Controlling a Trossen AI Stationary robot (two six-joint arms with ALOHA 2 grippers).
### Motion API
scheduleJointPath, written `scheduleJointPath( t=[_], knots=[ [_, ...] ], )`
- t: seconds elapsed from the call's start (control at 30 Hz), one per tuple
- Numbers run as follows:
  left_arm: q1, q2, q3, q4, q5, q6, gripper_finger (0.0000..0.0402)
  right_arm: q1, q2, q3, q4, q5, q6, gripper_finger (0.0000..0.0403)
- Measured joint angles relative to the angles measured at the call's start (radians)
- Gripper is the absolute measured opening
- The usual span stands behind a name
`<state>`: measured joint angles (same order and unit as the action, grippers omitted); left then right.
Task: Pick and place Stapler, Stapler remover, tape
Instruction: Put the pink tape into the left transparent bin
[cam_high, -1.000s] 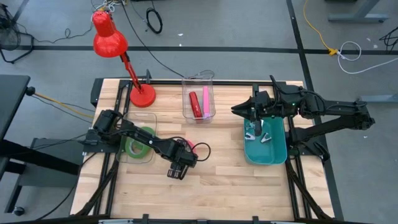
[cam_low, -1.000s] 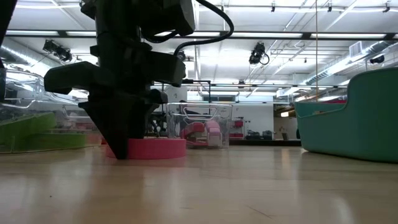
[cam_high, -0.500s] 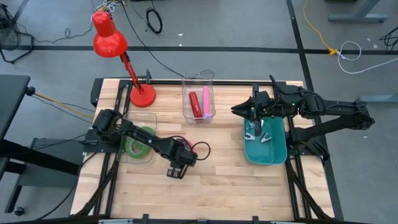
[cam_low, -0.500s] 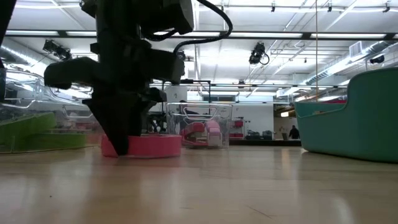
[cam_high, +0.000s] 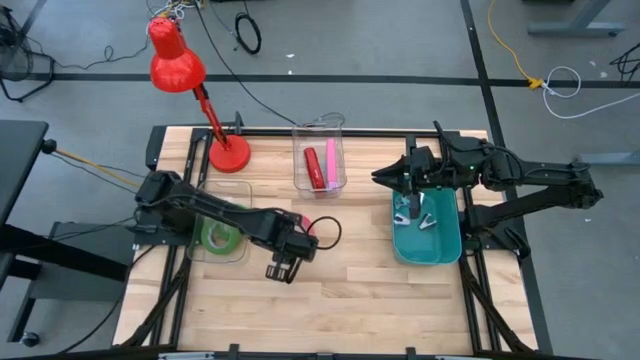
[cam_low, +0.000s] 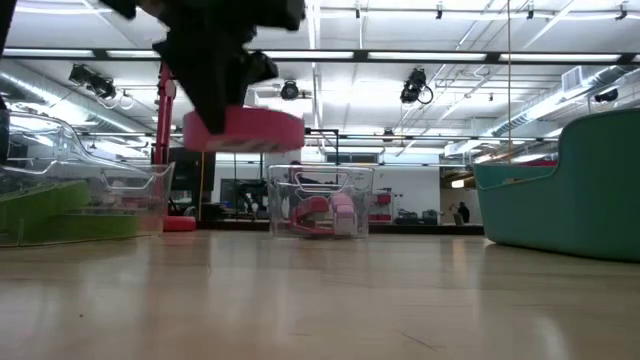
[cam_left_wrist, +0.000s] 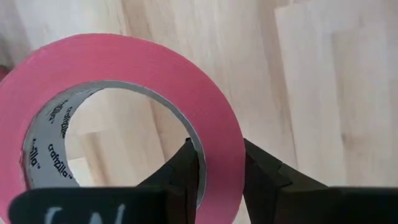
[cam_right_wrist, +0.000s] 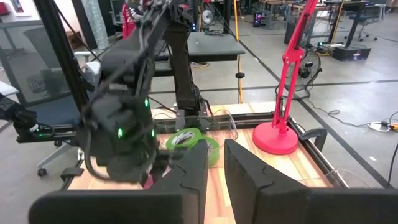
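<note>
Your left tool (cam_left_wrist: 214, 171) is clamped across the wall of the pink tape (cam_left_wrist: 186, 93), one finger inside the ring, so it hangs clear above the tabletop (cam_high: 380, 290), ready, I judge, for the clear bin (cam_high: 205, 252) holding green tape (cam_high: 220, 237). Your right tool (cam_high: 385, 177) waits nearly closed and empty above the teal tray (cam_high: 450, 245).

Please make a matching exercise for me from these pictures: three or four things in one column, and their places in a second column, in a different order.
Things:
1. pink-red ring of tape
2. green ring of tape
3. red desk lamp
4. teal plastic bin

Places:
A. under the right claw
B. inside a clear plastic tray
C. lifted off the wooden table, pinched by the left claw
D. at the table's far left corner

Pairs: 1-C, 2-B, 3-D, 4-A
</note>
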<state>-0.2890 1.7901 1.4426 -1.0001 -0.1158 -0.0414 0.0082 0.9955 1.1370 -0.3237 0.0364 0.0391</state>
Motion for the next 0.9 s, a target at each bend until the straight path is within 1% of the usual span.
scheduleJointPath(
  t=[0.2,0.33,0.47,0.67,0.9],
  knots=[
    [0.000,-0.015,0.114,-0.112,-0.016,-0.021,0.0091,0.000,0.000,0.000,0.000,0.000,-0.002,0.0057],
    [0.000,-0.027,0.163,-0.150,-0.033,-0.025,0.0094,0.000,0.000,0.000,0.000,0.000,-0.002,0.0057],
    [0.000,-0.038,0.174,-0.195,-0.033,-0.035,0.0092,0.000,0.000,0.000,0.000,0.000,-0.002,0.0057],
    [-0.024,-0.099,0.174,-0.300,-0.022,-0.131,0.0095,0.000,0.000,0.000,0.000,0.000,-0.002,0.0057],
    [-0.085,-0.223,0.174,-0.419,-0.087,-0.262,0.0091,0.000,0.000,0.000,0.000,0.000,-0.022,0.0057]
  ],
)
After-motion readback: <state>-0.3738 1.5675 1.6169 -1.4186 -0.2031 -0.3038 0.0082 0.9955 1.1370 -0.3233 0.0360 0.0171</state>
